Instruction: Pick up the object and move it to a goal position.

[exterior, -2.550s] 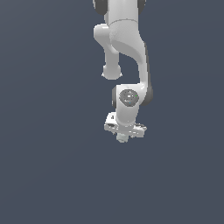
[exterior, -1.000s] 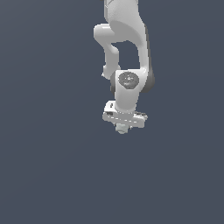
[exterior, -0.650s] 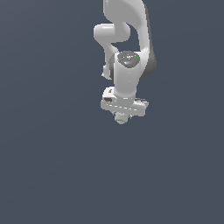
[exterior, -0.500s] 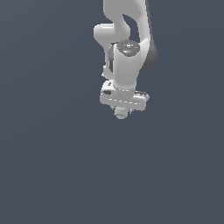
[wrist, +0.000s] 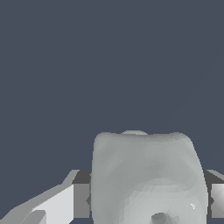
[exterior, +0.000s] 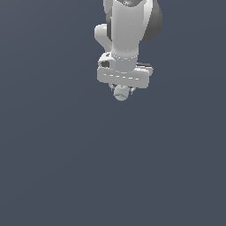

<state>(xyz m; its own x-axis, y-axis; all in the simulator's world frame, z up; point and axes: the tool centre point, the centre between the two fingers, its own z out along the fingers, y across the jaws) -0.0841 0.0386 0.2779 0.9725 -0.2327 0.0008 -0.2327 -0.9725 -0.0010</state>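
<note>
The object (exterior: 120, 94) is a small pale grey-white lumpy blob with a faint greenish tint. It sits between the fingers of my white gripper (exterior: 121, 92), just below the hand, near the top middle of the exterior view. In the wrist view the object (wrist: 148, 177) fills the space between the two fingers (wrist: 81, 200), which press on its sides. The gripper is shut on it and holds it off the dark surface. The arm above hides most of the fingers in the exterior view.
A plain dark blue-grey surface (exterior: 113, 167) fills both views. No other objects, edges or goal marker show.
The arm has moved toward the top of the exterior view with the object held in the gripper; the hand now sits higher in the picture than before.
</note>
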